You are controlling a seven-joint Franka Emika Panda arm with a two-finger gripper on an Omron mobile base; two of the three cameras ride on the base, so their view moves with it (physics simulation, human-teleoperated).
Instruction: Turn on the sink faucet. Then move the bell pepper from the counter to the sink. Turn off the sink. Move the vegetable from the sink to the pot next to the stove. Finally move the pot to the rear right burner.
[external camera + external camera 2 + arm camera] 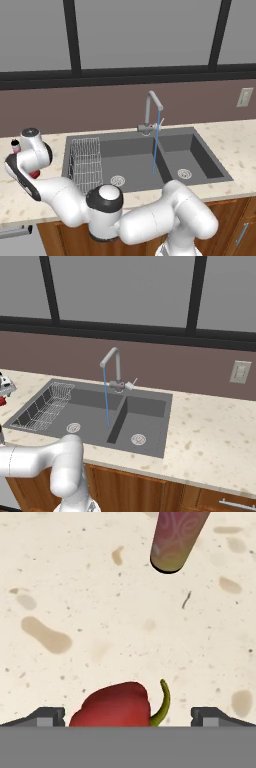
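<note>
The pincer (128, 717) stands wide open astride the bell pepper (114, 706) on the surface (100, 612). Closing off-centre could squirt the rounded pepper away, perhaps toward the nearby bottle (176, 539).

No legible text, brand, number or sign appears on any surface. The bottle (176, 539) on the counter (100, 612) carries only a pale swirl pattern, which forms no readable characters.
</note>
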